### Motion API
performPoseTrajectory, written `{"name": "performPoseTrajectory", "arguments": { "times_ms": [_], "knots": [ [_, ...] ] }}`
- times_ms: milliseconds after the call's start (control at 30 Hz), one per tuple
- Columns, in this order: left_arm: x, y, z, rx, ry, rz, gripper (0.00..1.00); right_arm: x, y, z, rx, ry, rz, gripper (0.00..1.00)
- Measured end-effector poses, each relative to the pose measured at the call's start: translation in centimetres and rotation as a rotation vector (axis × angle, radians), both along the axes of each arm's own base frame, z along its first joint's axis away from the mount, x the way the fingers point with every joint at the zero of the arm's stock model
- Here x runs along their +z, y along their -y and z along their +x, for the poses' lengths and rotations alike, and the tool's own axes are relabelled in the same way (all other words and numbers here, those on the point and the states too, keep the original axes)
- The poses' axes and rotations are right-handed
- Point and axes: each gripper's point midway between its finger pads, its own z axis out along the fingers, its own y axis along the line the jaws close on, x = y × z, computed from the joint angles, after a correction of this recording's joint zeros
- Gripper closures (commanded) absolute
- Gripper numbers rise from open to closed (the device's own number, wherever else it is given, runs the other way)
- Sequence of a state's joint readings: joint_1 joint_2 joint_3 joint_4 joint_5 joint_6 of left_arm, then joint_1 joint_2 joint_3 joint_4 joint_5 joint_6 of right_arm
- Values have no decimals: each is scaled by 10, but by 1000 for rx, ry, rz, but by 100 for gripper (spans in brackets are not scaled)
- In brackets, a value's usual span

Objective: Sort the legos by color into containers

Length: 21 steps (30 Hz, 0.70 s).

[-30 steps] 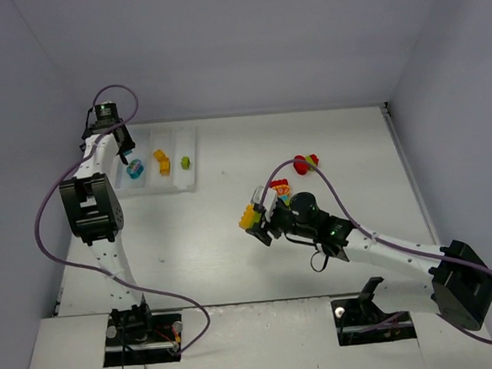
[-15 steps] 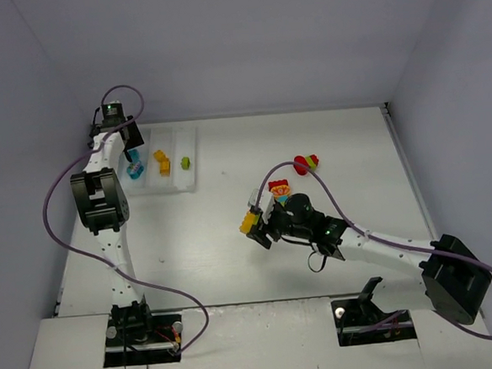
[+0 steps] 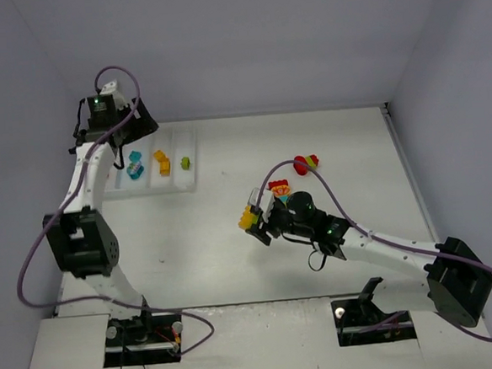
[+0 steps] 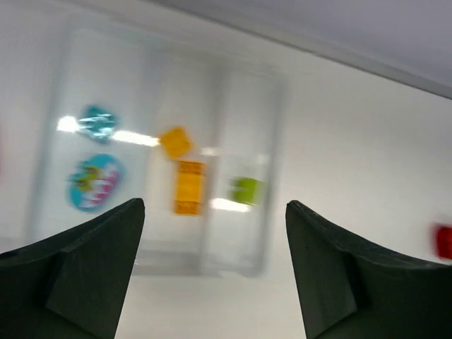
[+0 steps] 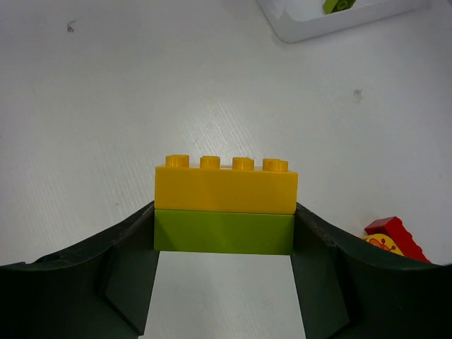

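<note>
The white tray (image 3: 179, 181) of containers lies at the back left; in the left wrist view the tray (image 4: 236, 244) is blurred. It holds cyan legos (image 3: 135, 167) (image 4: 95, 182), yellow legos (image 3: 162, 162) (image 4: 188, 187) and a lime green lego (image 3: 185, 162) (image 4: 247, 191) in separate compartments. My left gripper (image 3: 138, 123) (image 4: 215, 206) hangs open above the tray with nothing in it. My right gripper (image 3: 253, 220) (image 5: 223, 236) is shut on a clump, a yellow brick (image 5: 226, 189) on a green brick (image 5: 223, 233), above mid-table.
A red and yellow clump (image 3: 278, 186) (image 5: 388, 236) lies just behind the right gripper. A red and green clump (image 3: 306, 162) sits farther back right. A corner of the tray (image 5: 311, 28) shows in the right wrist view.
The left gripper has opened and lifted up and back from the tray's cyan compartment. The right arm has hardly moved and keeps its clump.
</note>
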<state>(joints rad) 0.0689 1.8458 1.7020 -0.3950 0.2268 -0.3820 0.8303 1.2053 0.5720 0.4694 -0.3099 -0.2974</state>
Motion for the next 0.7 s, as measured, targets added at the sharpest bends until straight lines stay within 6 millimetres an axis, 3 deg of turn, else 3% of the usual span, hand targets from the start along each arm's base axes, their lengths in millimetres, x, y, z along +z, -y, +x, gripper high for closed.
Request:
{"name": "performPoseTrajectory", "arguments": {
  "times_ms": [133, 233, 333, 500, 633, 700],
  "knots": [
    [76, 104, -59, -278, 135, -136, 25, 17, -1, 4, 3, 57, 22, 93],
    [96, 175, -113, -525, 148, -237, 21, 31, -1, 8, 3, 97, 38, 93],
    [81, 215, -155, -694, 70, -331, 20, 44, -3, 13, 0, 132, 49, 92],
    [32, 243, -189, -802, -107, -404, 20, 70, -3, 20, -17, 196, 70, 91],
    [18, 266, -216, -902, -186, -431, 20, 82, -4, 25, -27, 223, 70, 90],
    [17, 271, -220, -923, -181, -417, 20, 81, -1, 26, -35, 221, 53, 90]
  ]
}}
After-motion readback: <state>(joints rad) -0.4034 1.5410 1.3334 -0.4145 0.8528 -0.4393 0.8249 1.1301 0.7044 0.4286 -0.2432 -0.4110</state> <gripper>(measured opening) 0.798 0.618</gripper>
